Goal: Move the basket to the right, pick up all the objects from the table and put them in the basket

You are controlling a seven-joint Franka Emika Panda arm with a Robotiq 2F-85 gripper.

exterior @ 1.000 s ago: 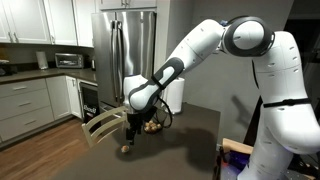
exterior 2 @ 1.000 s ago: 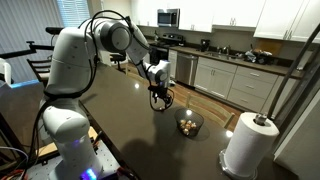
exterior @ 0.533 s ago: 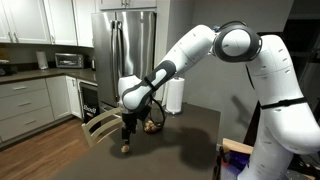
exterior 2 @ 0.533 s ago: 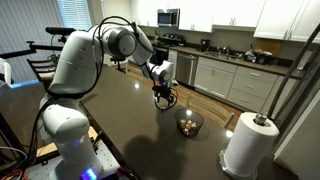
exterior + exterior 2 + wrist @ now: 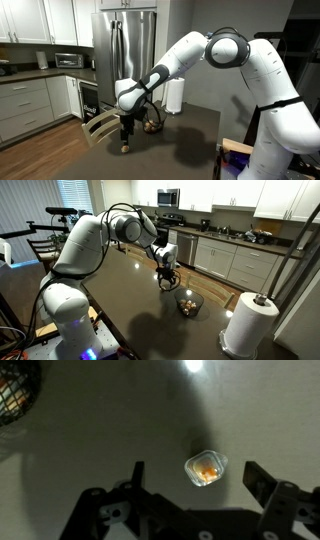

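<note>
One small, clear-wrapped piece with orange inside lies on the dark brown-grey glossy table, close to the edge beside the pale wooden chair. Your gripper hangs directly above this piece with its jaws spread wide, holding nothing. The small round dark wire-mesh basket sits nearby along the same edge, with several tan pieces inside.

The table top is smooth and dark, the basket wire mesh, the fridge brushed metal.
</note>
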